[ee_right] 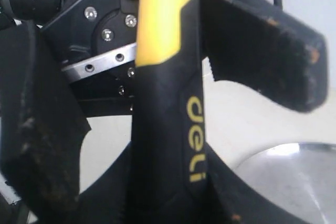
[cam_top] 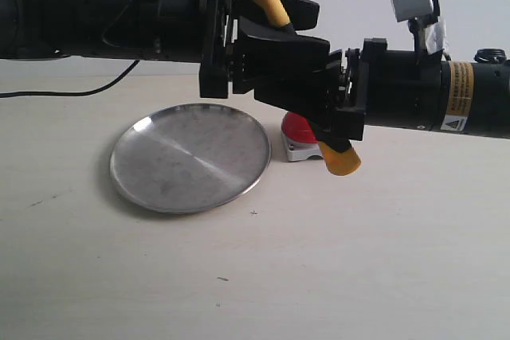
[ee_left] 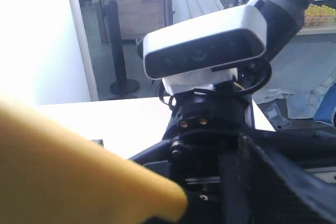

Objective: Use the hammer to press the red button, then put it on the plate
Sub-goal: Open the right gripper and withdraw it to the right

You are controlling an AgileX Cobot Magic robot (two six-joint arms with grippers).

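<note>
Right gripper [cam_top: 319,109] clamped the hammer [ee_right: 163,129] aloft; left gripper [cam_top: 291,33] stood open around it. Button [cam_top: 296,127] judged unpressed, plate [cam_top: 159,181] bare: both steps outstanding.

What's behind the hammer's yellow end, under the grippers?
The red button on its grey base, on the table beside the plate. The hammer and the right arm's front end cover its top and right side.

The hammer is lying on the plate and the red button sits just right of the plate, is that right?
Not quite. The hammer isn't on the plate; it's held up in the air and the plate is bare, as the exterior view shows. The red button does sit just right of the plate.
</note>
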